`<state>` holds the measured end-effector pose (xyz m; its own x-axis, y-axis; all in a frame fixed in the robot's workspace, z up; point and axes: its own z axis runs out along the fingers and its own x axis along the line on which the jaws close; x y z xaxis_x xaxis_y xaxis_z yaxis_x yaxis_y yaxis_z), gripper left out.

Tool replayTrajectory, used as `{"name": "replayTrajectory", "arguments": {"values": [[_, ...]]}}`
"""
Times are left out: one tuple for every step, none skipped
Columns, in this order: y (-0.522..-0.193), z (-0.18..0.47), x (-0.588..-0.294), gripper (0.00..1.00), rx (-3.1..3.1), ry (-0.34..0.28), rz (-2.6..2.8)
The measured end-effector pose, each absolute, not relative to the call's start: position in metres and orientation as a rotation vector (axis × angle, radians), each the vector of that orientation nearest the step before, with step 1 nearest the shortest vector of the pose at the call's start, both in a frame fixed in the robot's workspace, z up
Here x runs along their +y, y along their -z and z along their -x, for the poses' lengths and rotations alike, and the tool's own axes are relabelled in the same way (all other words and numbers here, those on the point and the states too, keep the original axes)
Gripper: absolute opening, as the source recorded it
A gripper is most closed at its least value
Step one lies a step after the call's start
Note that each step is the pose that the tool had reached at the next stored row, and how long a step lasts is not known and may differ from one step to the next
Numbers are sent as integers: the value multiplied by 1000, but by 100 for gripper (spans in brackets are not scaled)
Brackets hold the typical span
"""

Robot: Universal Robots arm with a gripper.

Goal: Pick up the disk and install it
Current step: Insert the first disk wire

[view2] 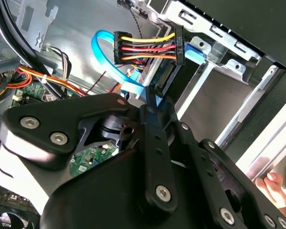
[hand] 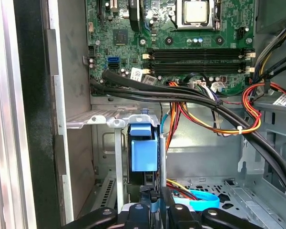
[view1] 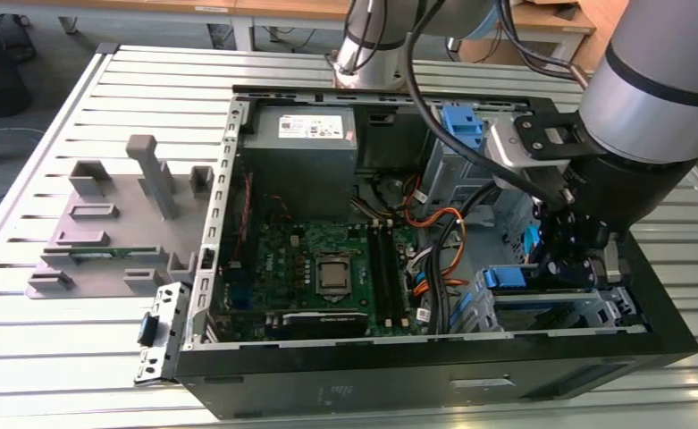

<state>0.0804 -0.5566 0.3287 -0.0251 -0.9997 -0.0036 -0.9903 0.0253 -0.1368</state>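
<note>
The disk [hand: 144, 149] stands edge-on in the metal drive cage [hand: 105, 119] at the front corner of the open computer case [view1: 324, 371]; its blue plastic end faces the first wrist view. My gripper [hand: 152, 206] reaches down into that cage, black fingers [hand: 133, 212] close together on the disk's near edge. In the second wrist view the fingertip [view2: 152, 95] sits just below a power plug with coloured wires [view2: 148, 47] and a blue flat cable [view2: 105, 47]. In the exterior view my gripper [view1: 563, 264] hangs beside the disk's blue rail [view1: 506, 277].
Thick black cables [hand: 181, 98] and orange-yellow wire bundles [hand: 219, 126] cross the case beside the cage. The motherboard [view1: 324, 268] and the grey power-supply box [view1: 306, 147] lie further in. A grey fixture [view1: 122, 223] stands on the slatted table. A person's hand [view2: 271, 188] rests outside the case.
</note>
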Motion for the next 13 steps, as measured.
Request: {"name": "replayTrajectory", "arguments": {"values": [[-330,-80,-557,24,2177,146,2122],[-333,-80,-557,24,2176,146,2122],[-336,-80,-557,24,2176,146,2122],[-339,-80,-557,24,2176,146,2122],[-342,-80,-557,24,2176,146,2122],[-346,-80,-557,24,2176,145,2122],[-349,-80,-557,24,2176,145,2122],[-351,-80,-557,24,2176,146,2122],[-352,-80,-557,24,2176,146,2122],[-352,-80,-557,24,2176,145,2122],[-352,-80,-557,24,2176,145,2121],[-352,-80,-557,24,2176,145,2121],[-352,-80,-557,24,2176,145,2121]]}}
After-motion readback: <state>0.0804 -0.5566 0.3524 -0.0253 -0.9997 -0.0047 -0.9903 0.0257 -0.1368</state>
